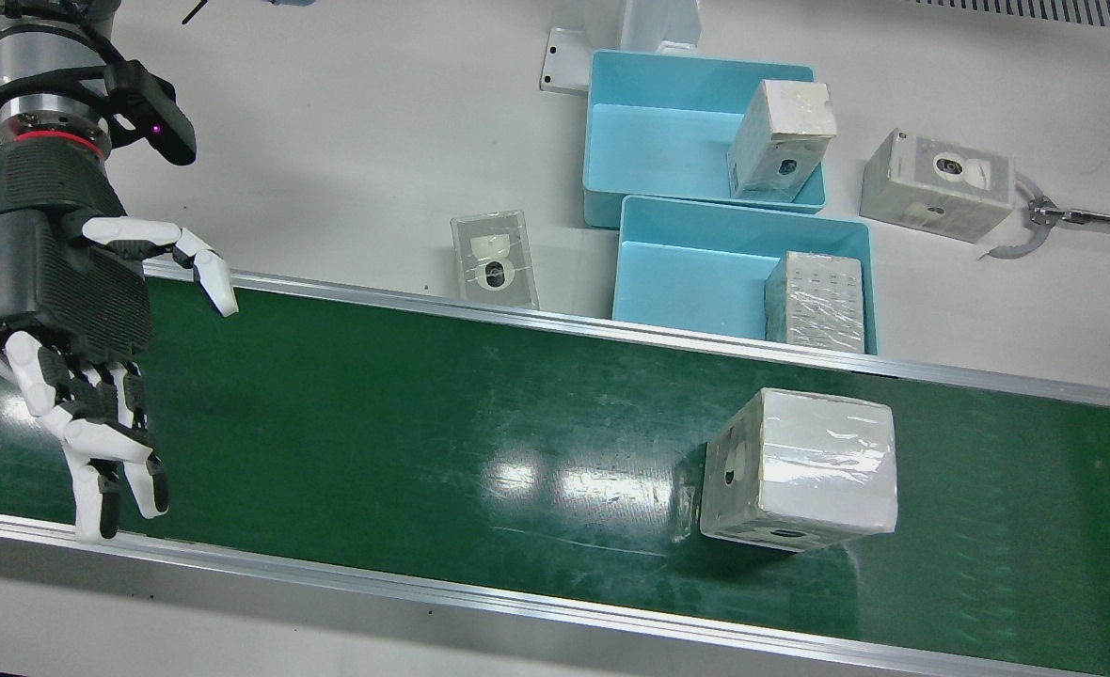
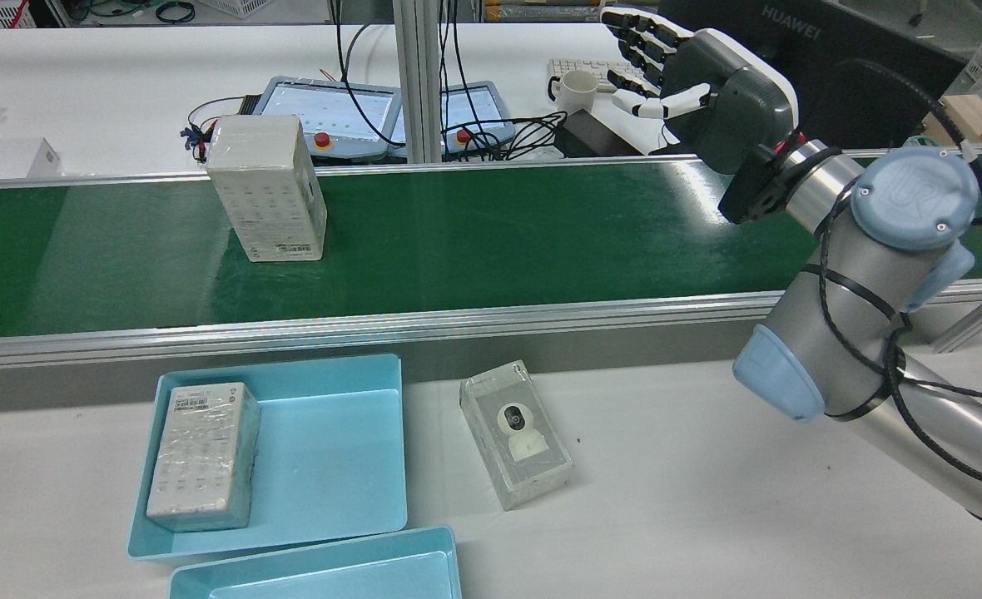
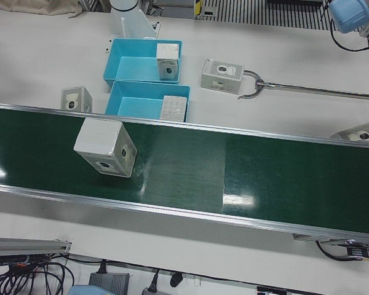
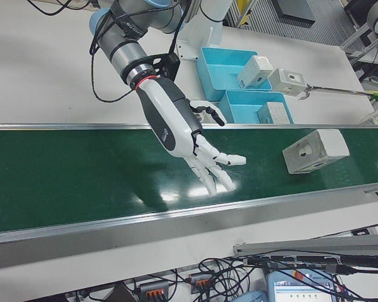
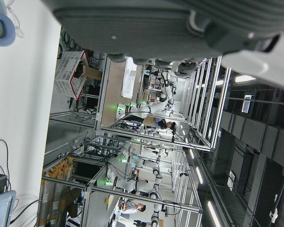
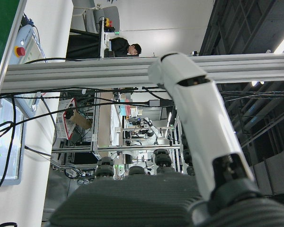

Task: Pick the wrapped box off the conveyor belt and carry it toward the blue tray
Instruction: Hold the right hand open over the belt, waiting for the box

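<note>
While the wrapped box (image 1: 800,470) sits alone on the green conveyor belt (image 1: 423,423), the right hand (image 1: 71,348) hangs well apart from it, fingers (image 1: 108,470) spread and holding nothing. Nothing is picked up yet. Both blue trays (image 1: 696,273) already hold boxes.

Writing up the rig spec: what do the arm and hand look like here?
The right arm is a silver tube with pale blue joint caps; one cap bears a UR logo. Black cables are strapped along it, and a red ring sits at the wrist. The right hand has a white shell, a black ribbed palm, and white fingers with dark joints and tips.
</note>
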Available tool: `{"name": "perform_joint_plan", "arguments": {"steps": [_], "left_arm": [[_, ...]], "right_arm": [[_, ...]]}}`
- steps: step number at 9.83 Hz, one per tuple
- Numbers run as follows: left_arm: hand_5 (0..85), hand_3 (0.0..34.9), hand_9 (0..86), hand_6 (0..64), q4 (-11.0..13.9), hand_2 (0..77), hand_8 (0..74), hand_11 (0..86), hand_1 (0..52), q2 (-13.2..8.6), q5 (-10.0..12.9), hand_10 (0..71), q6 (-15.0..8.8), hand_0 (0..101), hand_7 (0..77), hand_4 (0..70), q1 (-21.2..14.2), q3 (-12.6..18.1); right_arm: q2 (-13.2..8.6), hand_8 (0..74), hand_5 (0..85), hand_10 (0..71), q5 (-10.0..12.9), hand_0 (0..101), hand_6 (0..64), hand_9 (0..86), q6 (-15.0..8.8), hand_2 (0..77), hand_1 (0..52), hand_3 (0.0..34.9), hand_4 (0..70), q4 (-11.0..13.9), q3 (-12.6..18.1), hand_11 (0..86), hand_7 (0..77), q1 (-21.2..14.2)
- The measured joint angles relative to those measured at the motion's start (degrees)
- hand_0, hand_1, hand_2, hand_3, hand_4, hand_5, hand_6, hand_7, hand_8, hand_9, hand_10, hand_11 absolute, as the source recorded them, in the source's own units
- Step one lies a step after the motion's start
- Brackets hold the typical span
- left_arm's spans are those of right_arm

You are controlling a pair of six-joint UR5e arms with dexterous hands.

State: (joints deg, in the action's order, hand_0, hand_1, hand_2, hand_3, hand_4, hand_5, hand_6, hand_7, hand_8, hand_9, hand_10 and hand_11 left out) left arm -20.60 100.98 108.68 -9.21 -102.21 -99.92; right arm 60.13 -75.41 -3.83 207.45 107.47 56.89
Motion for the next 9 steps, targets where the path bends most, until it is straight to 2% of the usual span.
{"name": "perform_joint_plan", "arguments": {"steps": [1, 2, 3, 7, 8, 9], "left_arm": [[0.5, 0.0, 0.5, 0.5, 0.0, 1.1, 0.5, 0.0, 0.0, 0.0, 0.0, 0.5, 0.0, 0, 0.5, 0.5, 0.0, 0.0], [0.5, 0.0, 0.0, 0.5, 0.0, 1.1, 0.5, 0.0, 0.0, 0.0, 0.0, 0.5, 0.0, 0, 0.5, 0.5, 0.0, 0.0], [0.5, 0.0, 0.0, 0.5, 0.0, 1.1, 0.5, 0.0, 0.0, 0.0, 0.0, 0.5, 0.0, 0, 0.5, 0.5, 0.0, 0.0], [0.5, 0.0, 0.0, 0.5, 0.0, 1.1, 0.5, 0.0, 0.0, 0.0, 0.0, 0.5, 0.0, 0, 0.5, 0.5, 0.0, 0.0], [0.5, 0.0, 0.0, 0.5, 0.0, 1.1, 0.5, 0.0, 0.0, 0.0, 0.0, 0.5, 0.0, 0, 0.5, 0.5, 0.0, 0.0], [0.5, 0.0, 0.0, 0.5, 0.0, 1.1, 0.5, 0.0, 0.0, 0.0, 0.0, 0.5, 0.0, 0, 0.5, 0.5, 0.0, 0.0]], "right_arm": [[0.1, 0.0, 22.9, 3.3, 0.0, 56, 0.0, 1.1, 0.0, 36.0, 29.5, 10.4, 10.4, 0.0, 0.0, 7.6, 0.0, -0.1], [0.1, 0.0, 24.0, 3.3, 0.0, 56, 0.0, 1.1, 0.0, 36.5, 26.2, 10.2, 11.5, 0.0, 0.0, 7.6, 0.0, -0.1], [0.1, 0.0, 24.0, 3.3, 0.0, 56, 0.0, 1.1, 0.0, 35.5, 29.5, 8.6, 12.5, 0.0, 0.0, 7.6, 0.5, -0.2], [0.0, 0.0, 24.0, 3.3, 0.1, 57, 0.0, 1.1, 0.0, 35.5, 29.5, 8.6, 12.0, 0.0, -0.4, 7.6, 0.5, -0.4], [0.1, 0.0, 24.0, 3.3, 0.1, 57, 0.0, 1.1, 0.0, 35.5, 29.5, 9.0, 12.5, 0.0, -0.3, 7.6, 0.5, -0.3], [0.1, 0.0, 21.3, 3.3, 0.0, 58, 0.0, 1.1, -0.1, 35.5, 31.1, 11.3, 10.4, 0.1, -0.1, 7.6, 0.0, 0.0]]}}
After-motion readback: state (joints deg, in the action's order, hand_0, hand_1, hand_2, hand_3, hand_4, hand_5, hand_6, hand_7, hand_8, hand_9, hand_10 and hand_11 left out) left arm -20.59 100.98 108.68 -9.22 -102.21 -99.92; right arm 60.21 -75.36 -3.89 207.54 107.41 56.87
